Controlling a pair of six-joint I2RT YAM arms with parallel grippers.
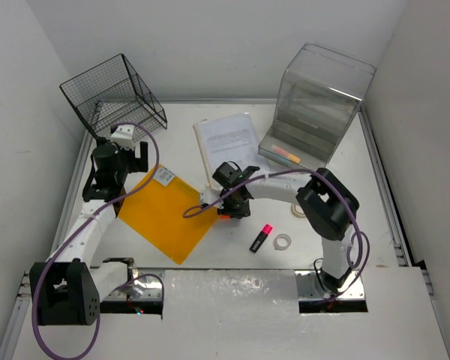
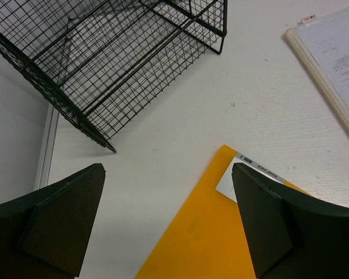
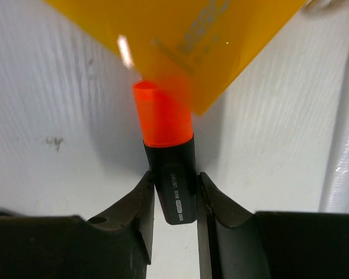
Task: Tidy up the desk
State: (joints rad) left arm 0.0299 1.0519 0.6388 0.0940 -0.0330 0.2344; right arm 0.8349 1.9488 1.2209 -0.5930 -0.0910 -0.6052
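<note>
Right gripper (image 3: 174, 181) was clamped on an orange highlighter (image 3: 166, 125), both fingers against its black barrel. Its cap end overlapped the right corner of the orange folder (image 3: 180, 40). Left gripper (image 2: 167, 174) was spread wide, holding nothing, above the folder's far corner. The white table (image 1: 345, 195) lay under the folder and showed bare on either side of that corner. A wire basket (image 2: 122, 64) sat beyond the far corner, apart from it. A pink highlighter (image 1: 261, 238) and tape roll (image 1: 283, 241) lay right of the folder, not touching it.
</note>
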